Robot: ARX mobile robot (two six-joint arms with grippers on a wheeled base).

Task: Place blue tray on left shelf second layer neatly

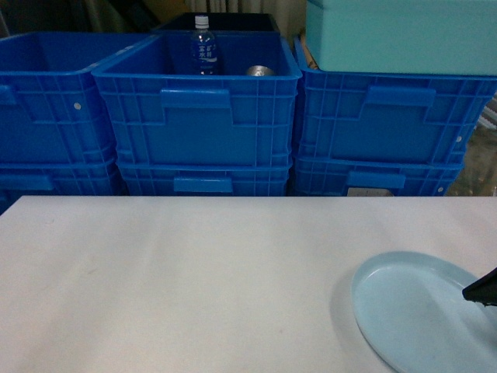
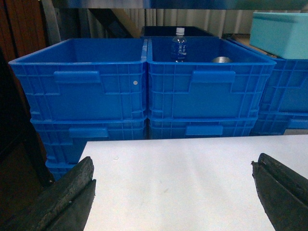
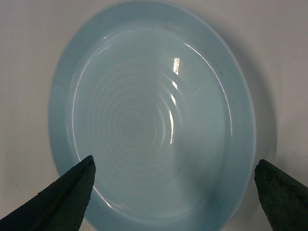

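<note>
Right gripper [image 3: 173, 192] points down, jaws spread wide, both dark fingertips [image 3: 62, 197] showing at the bottom corners of the right wrist view, nothing between them. In the head view only a dark tip of it [image 1: 483, 289] pokes in at the right edge, low. Left gripper [image 2: 173, 192] is level, facing forward, jaws also wide apart, holding nothing. Left arm not seen in the head view. Arms otherwise out of frame.
</note>
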